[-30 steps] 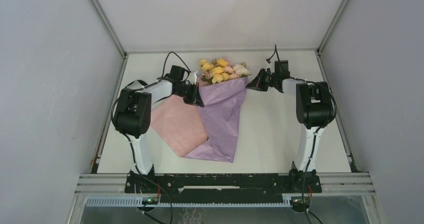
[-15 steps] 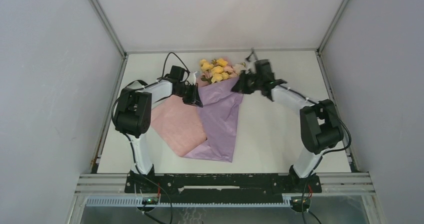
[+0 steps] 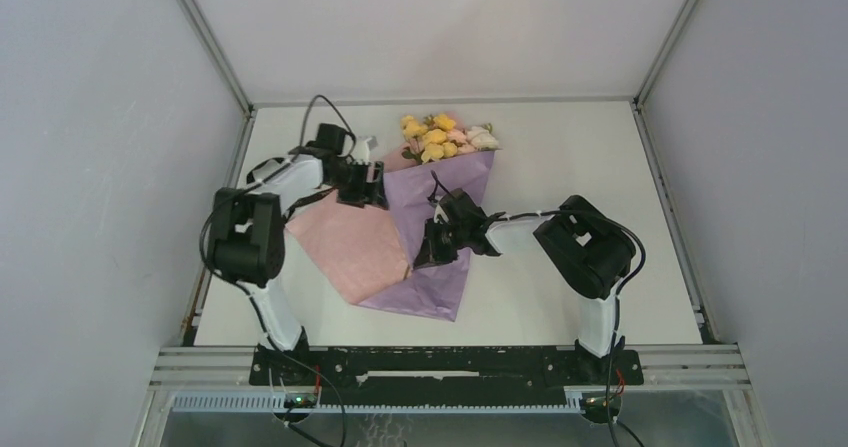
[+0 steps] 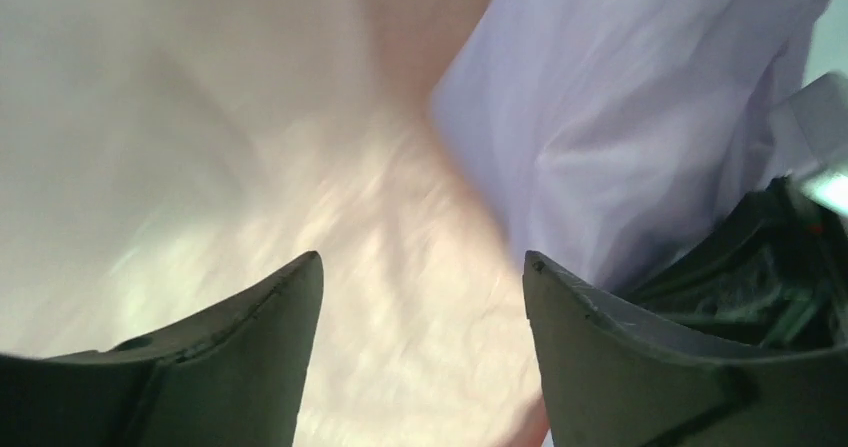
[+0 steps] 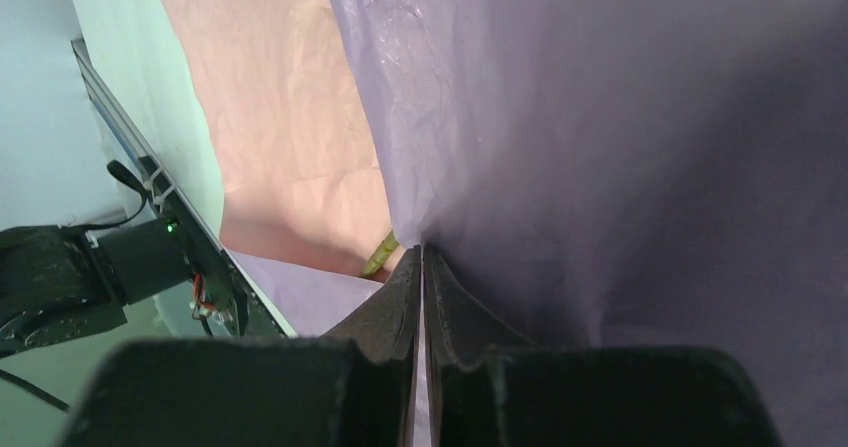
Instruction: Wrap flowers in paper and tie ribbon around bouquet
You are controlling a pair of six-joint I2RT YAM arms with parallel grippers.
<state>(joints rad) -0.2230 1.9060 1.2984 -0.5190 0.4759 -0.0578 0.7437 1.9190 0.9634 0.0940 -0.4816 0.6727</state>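
Note:
The flowers (image 3: 441, 137) lie at the far middle of the table, yellow and pink blooms poking out of the paper's wide end as a loose bouquet. The paper's lilac face (image 3: 445, 202) is folded over the stems, and its pink face (image 3: 345, 242) spreads to the left. My left gripper (image 3: 373, 187) is open over the pink paper (image 4: 400, 307) beside the lilac fold (image 4: 620, 117), holding nothing. My right gripper (image 3: 423, 255) is shut on the lilac flap's edge (image 5: 600, 117) at mid-length. A green stem end (image 5: 378, 255) peeks out at its tips. The ribbon is out of view.
Grey enclosure walls (image 3: 120, 167) close in the white table (image 3: 560, 147) on three sides. A metal rail with the arm bases (image 3: 450, 362) runs along the near edge. The right arm's elbow (image 3: 585, 247) is folded low over the table, right of the paper.
The right arm swung from beside the blooms down to the paper's middle and shut on the lilac flap. The left gripper opened, let go of the paper and drew slightly left.

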